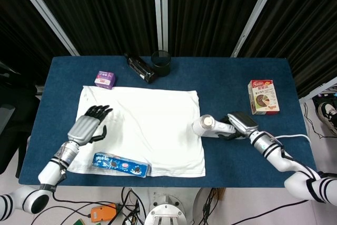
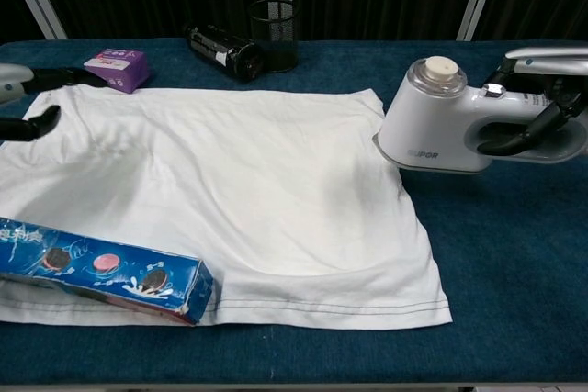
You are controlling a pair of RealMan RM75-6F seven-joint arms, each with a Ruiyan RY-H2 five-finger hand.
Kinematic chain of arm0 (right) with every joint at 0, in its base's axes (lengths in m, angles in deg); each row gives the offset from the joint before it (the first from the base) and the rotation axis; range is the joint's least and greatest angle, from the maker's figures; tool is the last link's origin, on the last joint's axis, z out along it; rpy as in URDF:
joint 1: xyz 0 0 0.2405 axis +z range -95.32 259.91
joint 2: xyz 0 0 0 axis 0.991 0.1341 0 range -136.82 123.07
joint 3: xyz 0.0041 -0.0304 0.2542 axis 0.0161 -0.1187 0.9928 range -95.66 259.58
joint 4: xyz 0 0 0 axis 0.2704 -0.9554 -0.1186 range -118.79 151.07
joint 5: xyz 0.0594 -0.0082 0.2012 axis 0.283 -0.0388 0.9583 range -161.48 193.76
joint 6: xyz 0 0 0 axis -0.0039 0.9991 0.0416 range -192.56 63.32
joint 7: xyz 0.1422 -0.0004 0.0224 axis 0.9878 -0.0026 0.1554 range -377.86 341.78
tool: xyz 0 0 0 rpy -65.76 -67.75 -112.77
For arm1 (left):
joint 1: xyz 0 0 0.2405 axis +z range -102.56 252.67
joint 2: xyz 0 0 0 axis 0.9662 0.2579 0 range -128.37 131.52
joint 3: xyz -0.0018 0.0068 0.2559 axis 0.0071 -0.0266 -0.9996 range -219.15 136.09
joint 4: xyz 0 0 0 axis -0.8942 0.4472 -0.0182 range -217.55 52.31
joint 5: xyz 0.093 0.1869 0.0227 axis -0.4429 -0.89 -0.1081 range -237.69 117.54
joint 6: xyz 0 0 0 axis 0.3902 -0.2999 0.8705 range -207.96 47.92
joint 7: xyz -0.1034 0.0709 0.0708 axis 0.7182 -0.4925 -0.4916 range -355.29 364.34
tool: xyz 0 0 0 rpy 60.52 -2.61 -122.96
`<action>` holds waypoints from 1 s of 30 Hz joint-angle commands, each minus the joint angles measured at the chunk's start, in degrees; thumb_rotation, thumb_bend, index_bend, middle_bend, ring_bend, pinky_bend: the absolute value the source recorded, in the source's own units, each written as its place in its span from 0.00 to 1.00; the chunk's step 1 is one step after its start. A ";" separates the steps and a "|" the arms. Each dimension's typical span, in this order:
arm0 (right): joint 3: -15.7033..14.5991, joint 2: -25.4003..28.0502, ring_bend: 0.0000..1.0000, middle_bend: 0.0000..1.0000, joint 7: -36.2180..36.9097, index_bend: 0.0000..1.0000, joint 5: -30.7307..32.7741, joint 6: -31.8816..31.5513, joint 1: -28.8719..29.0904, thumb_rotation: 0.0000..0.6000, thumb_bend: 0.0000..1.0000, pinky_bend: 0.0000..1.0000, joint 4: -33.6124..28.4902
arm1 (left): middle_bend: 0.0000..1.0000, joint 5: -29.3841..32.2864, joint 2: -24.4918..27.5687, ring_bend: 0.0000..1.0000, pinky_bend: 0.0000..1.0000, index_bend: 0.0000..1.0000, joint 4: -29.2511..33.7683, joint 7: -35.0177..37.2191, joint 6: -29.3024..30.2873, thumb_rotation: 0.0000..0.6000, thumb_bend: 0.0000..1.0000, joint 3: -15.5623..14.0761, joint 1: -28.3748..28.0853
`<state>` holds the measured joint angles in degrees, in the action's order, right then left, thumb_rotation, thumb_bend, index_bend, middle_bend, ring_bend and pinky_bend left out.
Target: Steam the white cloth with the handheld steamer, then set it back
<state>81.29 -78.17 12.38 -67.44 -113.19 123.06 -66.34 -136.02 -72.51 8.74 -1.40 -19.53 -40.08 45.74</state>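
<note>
We've got the right hand (image 2: 542, 107) wrapped round the loop handle of the steamer (image 2: 441, 121), just off the white cloth's (image 1: 142, 125) right edge; it looks top-heavy, so we'd keep gripping that handle.

My right robot hand (image 1: 239, 123) holds the steamer (image 1: 210, 126) just right of the cloth (image 1: 145, 130); my left robot hand (image 1: 87, 127) hovers over its left edge.

left hand (image 2: 28, 103) cut by chest view's edge, cookie box (image 2: 96, 268) cropped too
</note>
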 commanded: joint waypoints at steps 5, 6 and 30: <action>0.10 -0.90 0.74 0.80 3.88 0.75 1.45 4.29 -0.20 1.00 0.45 0.57 4.47 | 0.03 0.46 3.21 0.00 0.00 0.01 -0.82 5.62 4.75 0.28 0.59 0.40 4.53; 0.01 -0.97 0.71 0.79 4.47 0.73 1.30 4.82 -0.14 1.00 0.42 0.56 5.00 | 0.03 0.46 3.30 0.00 0.00 0.01 -1.11 6.23 4.97 0.28 0.58 0.28 4.97; 3.33 7.21 0.04 0.05 -8.64 0.00 6.81 -10.64 -10.92 1.00 0.01 0.15 -2.40 | 0.03 -0.08 5.08 0.00 0.00 0.01 -6.02 11.01 12.03 0.40 0.53 1.54 11.42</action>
<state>83.47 -73.46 8.09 -61.59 -117.85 115.57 -65.85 -135.79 -67.83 3.47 9.46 -8.93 -38.89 56.25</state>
